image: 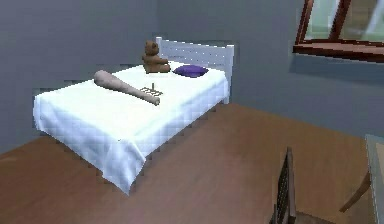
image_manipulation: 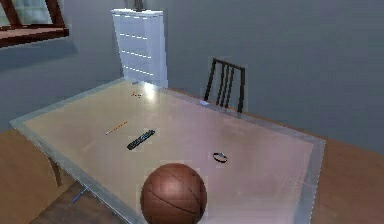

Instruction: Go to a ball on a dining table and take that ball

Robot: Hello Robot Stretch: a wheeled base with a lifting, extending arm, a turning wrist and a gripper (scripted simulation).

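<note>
Robot body: no finding can be entered. Neither the forward view nor the arm side view takes in any part of the machine's own structure. Its colours, shapes, cables, screws and markings therefore cannot be told at this moment.

White bed [image: 120, 115], teddy bear [image: 153, 57], baseball bat [image: 125, 86], dark chair [image_manipulation: 226, 85], white dresser [image_manipulation: 140, 45]
</note>
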